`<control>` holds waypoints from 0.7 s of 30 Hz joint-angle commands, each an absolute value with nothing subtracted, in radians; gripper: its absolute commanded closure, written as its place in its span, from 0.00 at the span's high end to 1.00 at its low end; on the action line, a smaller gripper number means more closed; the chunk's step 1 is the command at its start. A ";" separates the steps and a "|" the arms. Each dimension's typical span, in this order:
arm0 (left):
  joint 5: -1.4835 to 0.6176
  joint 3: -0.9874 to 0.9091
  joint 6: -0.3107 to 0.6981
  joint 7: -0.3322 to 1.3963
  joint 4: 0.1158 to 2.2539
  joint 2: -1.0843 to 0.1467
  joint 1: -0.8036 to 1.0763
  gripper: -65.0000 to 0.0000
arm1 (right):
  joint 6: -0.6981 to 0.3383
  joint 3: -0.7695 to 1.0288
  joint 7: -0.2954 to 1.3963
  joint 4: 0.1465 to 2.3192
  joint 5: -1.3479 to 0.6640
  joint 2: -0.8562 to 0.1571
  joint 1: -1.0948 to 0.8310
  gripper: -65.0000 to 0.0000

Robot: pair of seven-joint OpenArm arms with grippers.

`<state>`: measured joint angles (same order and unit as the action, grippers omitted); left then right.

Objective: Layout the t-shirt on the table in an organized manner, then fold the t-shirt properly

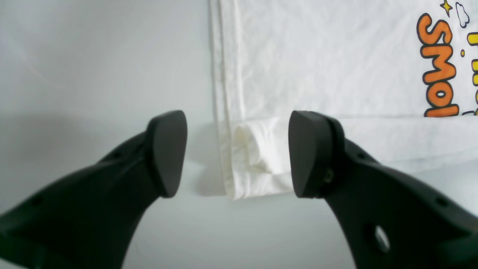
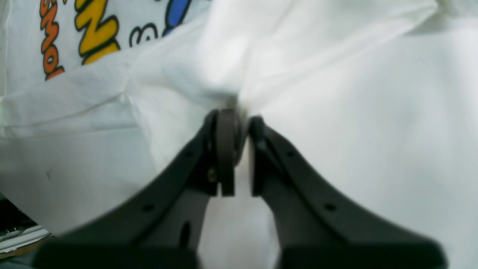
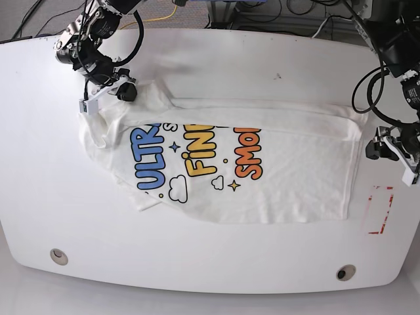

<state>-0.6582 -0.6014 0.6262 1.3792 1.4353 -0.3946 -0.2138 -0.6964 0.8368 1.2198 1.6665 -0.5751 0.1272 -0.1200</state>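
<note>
The white t-shirt [image 3: 275, 170] lies print-up on the table [image 3: 262, 59], its blue, yellow and orange letters showing. At the shirt's far left corner my right gripper [image 3: 126, 92] is shut on a bunched fold of cloth; the right wrist view shows the gripper [image 2: 235, 123] pinching the t-shirt [image 2: 336, 112] into a puckered ridge. My left gripper [image 3: 378, 149] hangs open at the shirt's right edge. In the left wrist view the gripper [image 1: 239, 155] straddles a folded-over hem corner of the t-shirt [image 1: 317, 56], apart from it, with the bare table [image 1: 93, 56] to the left.
A red tape rectangle [image 3: 379, 210] is marked near the right edge. Two round grommet holes [image 3: 58, 255] [image 3: 345, 272] sit near the front edge. Cables run behind the table's back edge [image 3: 230, 13].
</note>
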 commanded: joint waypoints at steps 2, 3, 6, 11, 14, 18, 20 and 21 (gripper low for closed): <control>-0.673 -0.605 0.630 1.363 1.454 -0.418 -0.231 0.62 | -0.698 0.835 1.224 1.732 -0.593 0.122 -0.116 0.00; -0.671 -0.605 0.630 1.363 1.454 -0.418 -0.231 0.62 | -0.698 0.837 1.236 1.758 -0.593 0.122 -0.116 0.00; -0.671 -0.605 0.630 1.363 1.454 -0.418 -0.231 0.62 | -0.698 0.842 1.279 1.822 -0.593 0.124 -0.114 0.00; -0.671 -0.605 0.630 1.363 1.452 -0.418 -0.231 0.62 | -0.698 0.845 1.320 1.873 -0.661 0.125 -0.096 0.00; -0.671 -0.605 0.630 1.363 1.452 -0.418 -0.231 0.62 | -0.698 0.837 1.322 1.874 -0.717 0.125 -0.088 0.00; -0.671 -0.605 0.630 1.363 1.452 -0.418 -0.231 0.62 | -0.651 0.820 1.322 1.868 -0.762 0.125 -0.051 0.00; -0.671 -0.605 0.630 1.363 1.452 -0.418 -0.231 0.62 | -0.633 0.789 1.320 1.868 -0.769 0.125 -0.031 0.00; -0.671 -0.605 0.630 1.363 1.452 -0.418 -0.231 0.62 | -0.631 0.779 1.319 1.868 -0.771 0.125 -0.021 0.00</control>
